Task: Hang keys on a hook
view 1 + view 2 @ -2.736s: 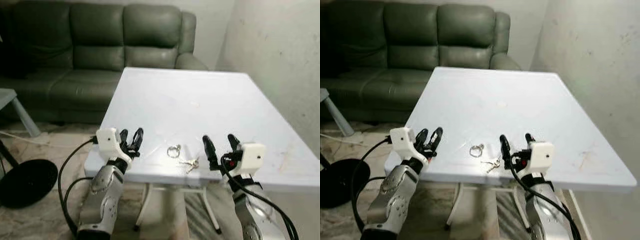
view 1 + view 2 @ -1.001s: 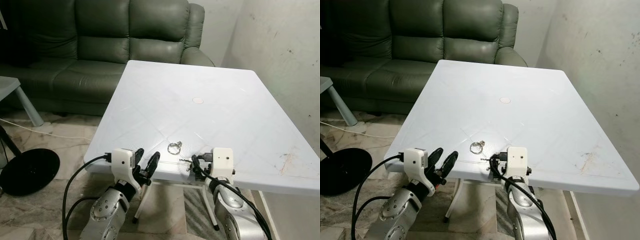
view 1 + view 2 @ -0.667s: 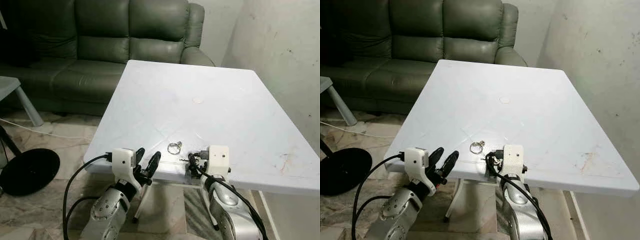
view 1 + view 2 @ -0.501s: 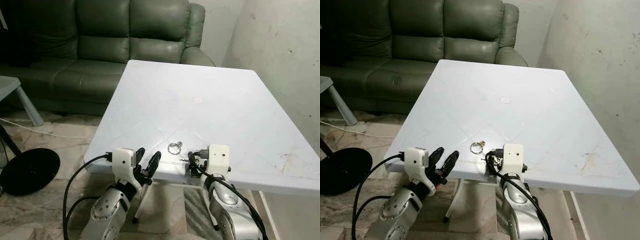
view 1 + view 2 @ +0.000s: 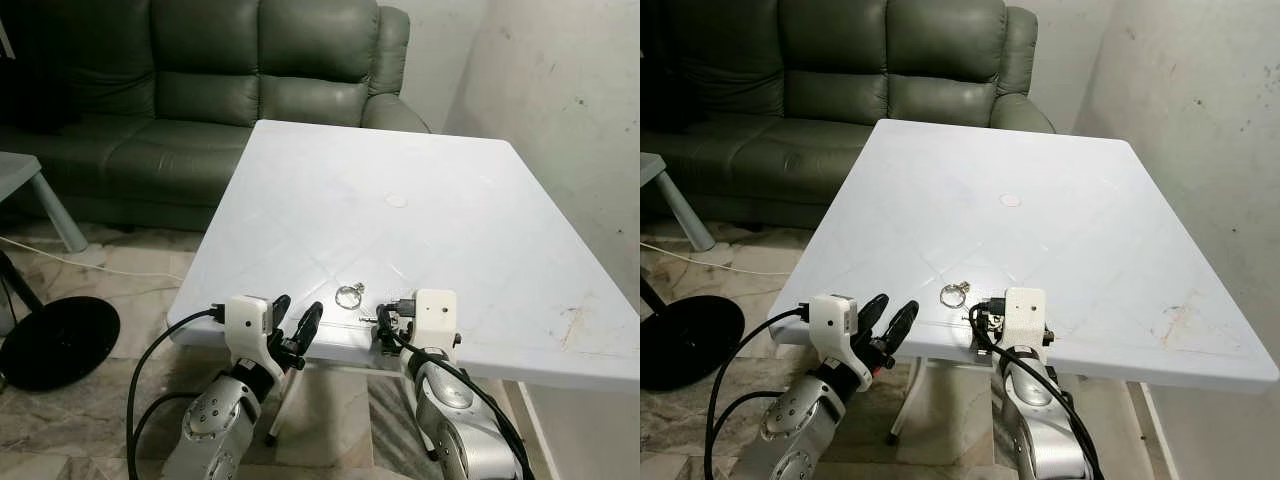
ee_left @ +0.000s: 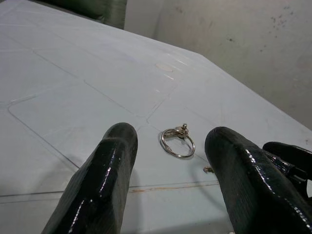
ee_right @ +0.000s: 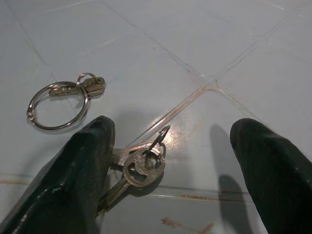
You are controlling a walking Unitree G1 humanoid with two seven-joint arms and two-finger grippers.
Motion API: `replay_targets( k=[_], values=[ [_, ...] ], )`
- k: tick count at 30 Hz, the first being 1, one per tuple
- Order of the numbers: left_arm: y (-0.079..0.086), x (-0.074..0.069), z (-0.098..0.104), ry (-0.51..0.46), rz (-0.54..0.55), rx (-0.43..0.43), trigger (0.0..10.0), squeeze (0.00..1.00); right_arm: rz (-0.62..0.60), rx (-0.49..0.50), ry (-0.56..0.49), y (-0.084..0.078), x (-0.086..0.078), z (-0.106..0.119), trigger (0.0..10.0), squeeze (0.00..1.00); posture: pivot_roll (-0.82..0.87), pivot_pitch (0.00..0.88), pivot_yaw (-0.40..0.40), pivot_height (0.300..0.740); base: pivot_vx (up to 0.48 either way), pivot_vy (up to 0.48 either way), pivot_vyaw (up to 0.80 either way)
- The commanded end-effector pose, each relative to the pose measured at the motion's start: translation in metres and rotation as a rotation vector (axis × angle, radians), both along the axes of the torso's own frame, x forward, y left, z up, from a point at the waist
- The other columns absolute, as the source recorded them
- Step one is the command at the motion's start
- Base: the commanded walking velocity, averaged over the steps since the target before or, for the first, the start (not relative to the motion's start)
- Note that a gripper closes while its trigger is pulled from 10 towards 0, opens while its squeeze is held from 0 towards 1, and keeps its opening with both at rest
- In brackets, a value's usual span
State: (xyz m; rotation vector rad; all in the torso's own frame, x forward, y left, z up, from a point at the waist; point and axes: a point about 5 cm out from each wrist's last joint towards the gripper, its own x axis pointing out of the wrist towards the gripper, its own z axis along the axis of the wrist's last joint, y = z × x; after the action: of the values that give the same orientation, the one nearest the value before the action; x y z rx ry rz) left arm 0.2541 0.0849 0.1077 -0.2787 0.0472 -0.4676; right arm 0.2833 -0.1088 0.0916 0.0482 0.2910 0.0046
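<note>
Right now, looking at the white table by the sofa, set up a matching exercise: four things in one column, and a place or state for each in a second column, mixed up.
Things:
1. keys
2. key ring
3. left gripper
4. sofa

Places or states:
A. past the far edge of the white table
B. lying alone on the table, ahead of the keys
C. open, at the table's near edge
D. between the open fingers of the right gripper

Pairs: 1-D, 2-B, 3-C, 4-A

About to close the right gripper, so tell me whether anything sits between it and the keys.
Nothing visible does. The right gripper is open over the table, with the keys lying between its jaws, against one. The key ring lies apart.
</note>
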Motion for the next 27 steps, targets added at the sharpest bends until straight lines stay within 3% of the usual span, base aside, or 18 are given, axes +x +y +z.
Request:
replay_targets(
  k=[1, 5, 6, 7, 8, 9, 10, 19, 20, 25, 27],
  values=[
    [-0.0025, -0.0010, 0.0039, -0.011, -0.004, -0.003, 10.0, 0.00, 0.009, 0.049, 0.015, 0.0134, -0.0001, -0.0003, 10.0, 0.00, 0.10, 0.030, -0.072, 0.740, 0.000, 0.000, 0.00],
    [-0.0028, -0.0011, 0.0040, -0.011, -0.002, -0.003, 10.0, 0.00, 0.010, 0.049, 0.013, 0.0157, -0.0008, -0.0006, 9.7, 0.00, 0.10, 0.030, -0.072, 0.740, 0.000, 0.000, 0.00],
    [-0.0028, -0.0012, 0.0038, -0.010, -0.001, -0.003, 10.0, 0.00, 0.009, 0.048, 0.009, 0.0159, -0.0011, -0.0003, 6.0, 0.00, 0.10, 0.030, -0.073, 0.740, 0.000, 0.000, 0.00],
    [-0.0029, -0.0013, 0.0037, -0.010, -0.001, -0.003, 10.0, 0.00, 0.009, 0.047, 0.007, 0.0159, -0.0012, -0.0002, 6.0, 0.00, 0.10, 0.030, -0.073, 0.740, 0.000, 0.000, 0.00],
    [-0.0029, -0.0013, 0.0039, -0.010, -0.001, -0.003, 10.0, 0.00, 0.007, 0.051, 0.000, 0.0164, -0.0013, 0.0005, 3.0, 0.00, 0.10, 0.032, -0.072, 0.740, 0.000, 0.000, 0.00],
    [-0.0029, -0.0013, 0.0039, -0.010, -0.001, -0.003, 10.0, 0.00, 0.007, 0.051, 0.000, 0.0164, -0.0013, 0.0005, 3.0, 0.00, 0.10, 0.032, -0.072, 0.740, 0.000, 0.000, 0.00],
    [-0.0029, -0.0012, 0.0039, -0.010, 0.001, -0.002, 10.0, 0.00, 0.009, 0.053, -0.009, 0.0174, -0.0018, 0.0014, 0.0, 0.00, 0.10, 0.032, -0.072, 0.740, 0.000, 0.000, 0.00],
    [-0.0021, -0.0010, 0.0038, -0.009, 0.009, -0.003, 10.0, 0.00, 0.011, 0.058, 0.020, 0.0189, -0.0027, -0.0030, 0.0, 0.00, 0.10, 0.036, -0.073, 0.740, 0.000, 0.000, 0.00],
    [-0.0021, -0.0010, 0.0038, -0.008, 0.010, -0.002, 10.0, 0.00, 0.014, 0.057, 0.022, 0.0193, -0.0027, -0.0035, 1.5, 0.00, 0.10, 0.036, -0.073, 0.740, 0.000, 0.000, 0.00],
    [-0.0018, -0.0010, 0.0040, -0.009, 0.012, -0.003, 10.0, 0.00, 0.024, 0.056, 0.025, 0.0210, -0.0031, -0.0040, 1.9, 0.00, 0.10, 0.036, -0.073, 0.740, 0.000, 0.000, 0.00],
    [-0.0017, -0.0010, 0.0043, -0.008, 0.014, -0.004, 10.0, 0.00, 0.025, 0.056, 0.028, 0.0210, -0.0032, -0.0041, 3.8, 0.00, 0.10, 0.042, -0.074, 0.740, 0.000, 0.000, 0.00]
  ],
)
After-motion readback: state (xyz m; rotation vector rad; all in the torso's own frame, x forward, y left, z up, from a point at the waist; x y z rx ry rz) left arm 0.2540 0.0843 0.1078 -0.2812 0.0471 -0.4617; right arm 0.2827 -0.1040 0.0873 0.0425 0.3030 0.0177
